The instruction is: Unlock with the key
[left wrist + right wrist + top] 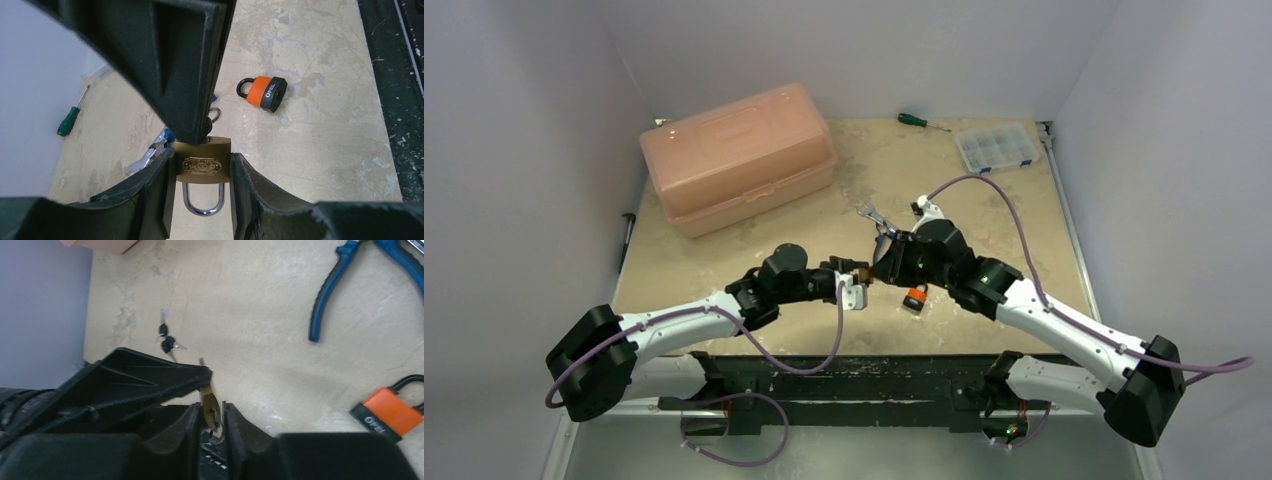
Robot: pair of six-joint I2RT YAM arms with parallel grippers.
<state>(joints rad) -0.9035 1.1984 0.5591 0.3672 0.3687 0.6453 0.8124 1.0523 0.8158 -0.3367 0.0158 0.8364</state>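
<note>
Left pincer point(202, 161) pinches brass padlock point(202, 167), right pincer point(212, 415) is open around one key point(210, 402) — orange padlock point(266, 93) makes two.

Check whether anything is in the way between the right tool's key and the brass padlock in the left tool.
Nothing visible. The key between the right tool's open fingers sits in the upturned end of the brass padlock, clamped in the left tool. The orange padlock lies apart on the table.

The padlock point(202, 165) hangs over the table point(984, 215), toolbox point(737, 155) behind left, compartment box point(996, 147) behind right.
</note>
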